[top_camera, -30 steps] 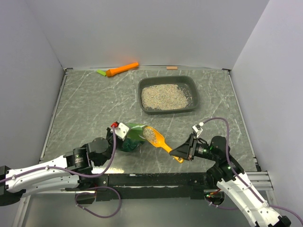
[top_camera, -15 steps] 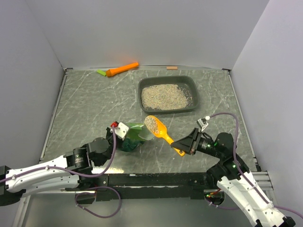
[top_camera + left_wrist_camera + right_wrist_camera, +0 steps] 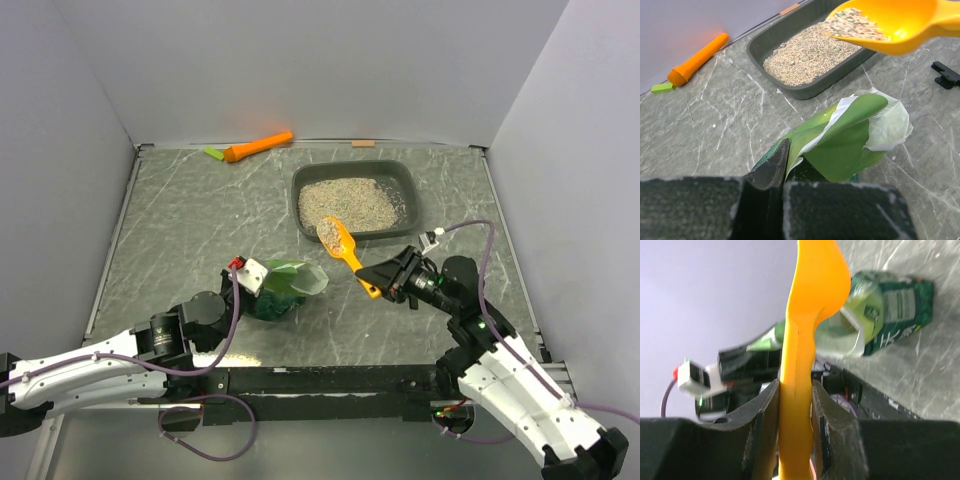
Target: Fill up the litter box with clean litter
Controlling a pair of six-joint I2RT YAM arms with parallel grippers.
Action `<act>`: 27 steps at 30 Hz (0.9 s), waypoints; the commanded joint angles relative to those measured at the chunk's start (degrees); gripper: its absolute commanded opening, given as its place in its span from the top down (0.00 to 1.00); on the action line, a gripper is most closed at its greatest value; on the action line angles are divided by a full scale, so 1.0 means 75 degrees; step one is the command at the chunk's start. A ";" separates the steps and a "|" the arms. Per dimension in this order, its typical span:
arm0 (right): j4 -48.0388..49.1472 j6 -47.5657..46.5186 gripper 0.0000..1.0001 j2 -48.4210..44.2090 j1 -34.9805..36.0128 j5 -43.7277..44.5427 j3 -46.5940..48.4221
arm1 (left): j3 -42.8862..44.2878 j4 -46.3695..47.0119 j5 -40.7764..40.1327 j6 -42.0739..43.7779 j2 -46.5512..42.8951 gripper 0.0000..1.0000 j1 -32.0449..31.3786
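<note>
Loose, spill-prone litter (image 3: 852, 25) rides in the scoop (image 3: 900, 22), clamped by its handle in the right gripper (image 3: 375, 272); the left gripper (image 3: 780, 157) pinches the floppy bag (image 3: 840, 140).

You see both fingers of the left gripper (image 3: 782, 159), shut on the green bag's (image 3: 840, 140) edge. The orange scoop's (image 3: 890, 22) handle runs off the left wrist view's right edge, and its bowl covers the litter box's (image 3: 785, 37) end toward the table's right edge. From the right wrist, the scoop shows only its underside, so what it carries is hidden, and the left arm (image 3: 745, 365) is blurred.
</note>
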 commanded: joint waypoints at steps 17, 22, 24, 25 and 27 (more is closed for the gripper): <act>0.1569 -0.1927 1.00 0.4376 -0.0929 0.1170 0.1872 | 0.0179 0.0144 0.0096 -0.0052 -0.0229 0.99 -0.0036; -0.0234 -0.3483 1.00 0.5207 -0.1316 0.1392 0.3241 | 0.0190 0.0133 0.0108 -0.0052 -0.0218 0.99 -0.0036; -0.1251 -0.4059 1.00 0.5466 -0.1340 0.1778 0.4000 | 0.0202 0.0121 0.0120 -0.0075 -0.0206 0.99 -0.0036; -0.1710 -0.4607 1.00 0.5780 -0.1340 0.2011 0.4296 | 0.0202 0.0121 0.0108 -0.0052 -0.0206 0.99 -0.0036; -0.2843 -0.5184 1.00 0.6133 -0.1340 0.2644 0.5125 | 0.0202 0.0110 0.0120 -0.0064 -0.0183 0.99 -0.0036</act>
